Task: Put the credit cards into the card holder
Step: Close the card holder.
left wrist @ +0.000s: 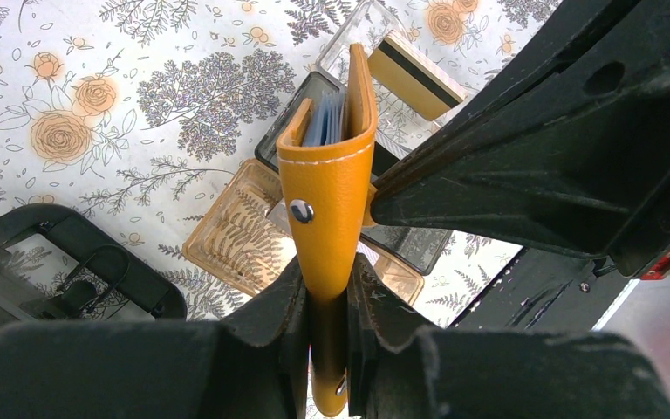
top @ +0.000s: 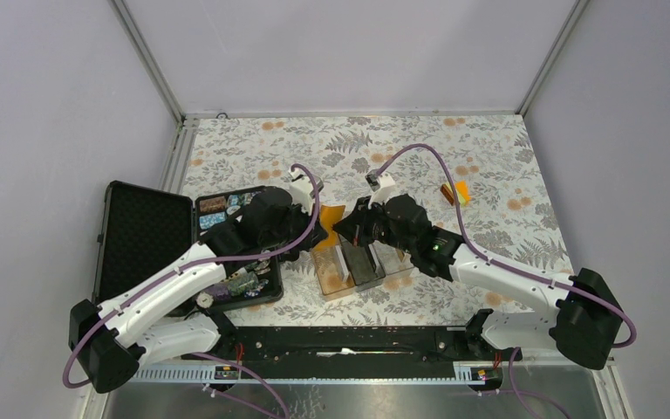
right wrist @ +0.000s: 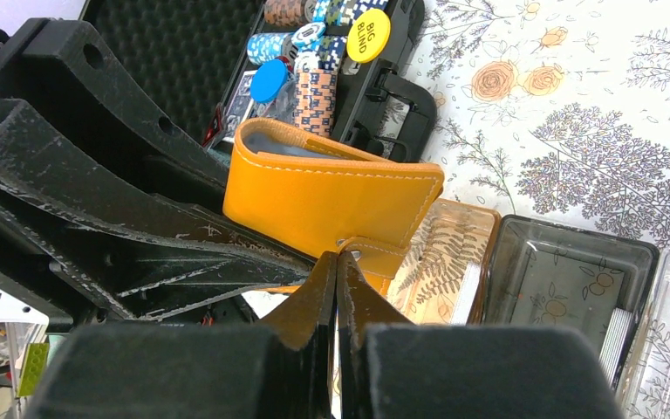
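Note:
The orange card holder (left wrist: 331, 192) hangs folded over the trays, and also shows in the top view (top: 329, 216) and the right wrist view (right wrist: 331, 196). Clear plastic card sleeves (left wrist: 324, 118) stand inside its fold. My left gripper (left wrist: 327, 271) is shut on its lower end. My right gripper (right wrist: 338, 255) has its jaws pressed together at the holder's snap tab (right wrist: 375, 259), apparently pinching the tab's edge. In the top view the left gripper (top: 312, 220) and the right gripper (top: 345, 225) meet at the holder. A tan card with a black stripe (left wrist: 414, 74) stands in the clear tray.
An amber tray (top: 331, 272), a dark tray (top: 364, 264) and a clear tray (top: 394, 259) sit side by side under the grippers. An open black hard case (top: 140, 236) with colourful chips (right wrist: 314, 52) lies at the left. A small orange object (top: 458, 192) lies at the right.

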`<state>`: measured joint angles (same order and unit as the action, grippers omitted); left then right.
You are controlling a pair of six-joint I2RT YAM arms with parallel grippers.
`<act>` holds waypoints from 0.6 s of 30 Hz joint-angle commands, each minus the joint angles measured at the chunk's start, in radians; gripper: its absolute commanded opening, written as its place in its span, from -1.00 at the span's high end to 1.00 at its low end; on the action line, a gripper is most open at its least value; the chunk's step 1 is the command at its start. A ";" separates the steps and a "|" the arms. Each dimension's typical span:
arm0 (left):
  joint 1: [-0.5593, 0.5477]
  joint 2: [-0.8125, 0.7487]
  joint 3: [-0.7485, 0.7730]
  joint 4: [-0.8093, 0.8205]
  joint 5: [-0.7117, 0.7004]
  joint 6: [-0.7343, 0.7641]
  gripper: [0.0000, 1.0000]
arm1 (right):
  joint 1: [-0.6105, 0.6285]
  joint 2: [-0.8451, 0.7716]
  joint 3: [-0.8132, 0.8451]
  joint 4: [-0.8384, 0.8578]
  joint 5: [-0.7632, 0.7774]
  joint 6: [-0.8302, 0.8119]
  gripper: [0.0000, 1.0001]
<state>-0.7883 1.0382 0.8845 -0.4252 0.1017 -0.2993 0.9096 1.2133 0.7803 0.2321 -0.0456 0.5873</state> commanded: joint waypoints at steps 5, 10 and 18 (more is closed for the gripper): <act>-0.012 0.019 0.011 -0.061 0.068 0.009 1.00 | 0.006 -0.004 0.043 0.252 -0.037 0.035 1.00; -0.012 0.010 0.007 -0.052 0.079 0.009 1.00 | 0.006 0.010 0.032 0.260 -0.040 0.043 1.00; -0.012 0.002 0.002 -0.039 0.084 0.008 1.00 | 0.008 0.030 0.023 0.281 -0.060 0.063 1.00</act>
<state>-0.7845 1.0424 0.8845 -0.4549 0.1009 -0.2947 0.9092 1.2484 0.7776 0.2558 -0.0647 0.6083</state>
